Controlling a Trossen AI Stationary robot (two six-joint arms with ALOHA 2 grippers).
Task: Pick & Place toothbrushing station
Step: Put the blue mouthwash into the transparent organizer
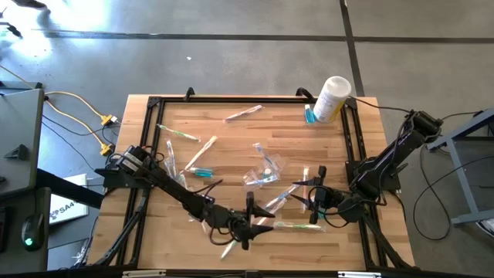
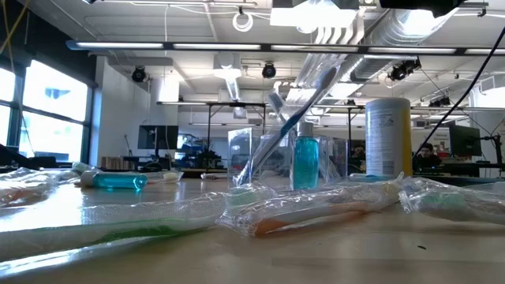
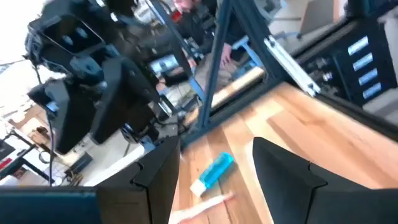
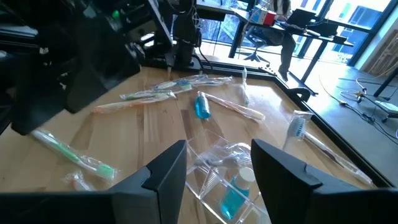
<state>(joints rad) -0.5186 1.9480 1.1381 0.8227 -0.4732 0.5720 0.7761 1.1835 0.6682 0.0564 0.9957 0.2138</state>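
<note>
We see the toothbrushing station scattered over the wooden table (image 1: 231, 139): slim toothbrushes in clear wrappers, small teal tubes and a clear rigid plastic holder (image 1: 264, 171). The holder lies just ahead of the right gripper (image 1: 314, 197), whose fingers stand apart with nothing between them; in its wrist view the holder contains a teal tube (image 4: 235, 193) with a white cap. Beside that gripper, a green-handled wrapped toothbrush (image 1: 297, 226) lies with its long axis roughly across the table.

The left gripper (image 1: 248, 224) hovers near the table's front edge, fingers apart and empty. Past its fingers lies another teal tube (image 3: 212, 173), tilted diagonally, white cap toward the gripper, with a pale toothbrush handle (image 3: 202, 208) just beside it.

Further from both grippers, near the back edge, a white cylindrical container (image 1: 332, 98) stands upright by a small teal bottle (image 1: 309, 114). A wrapped toothbrush (image 1: 243, 113) points diagonally beyond the holder. The two arms nearly meet at the front.
</note>
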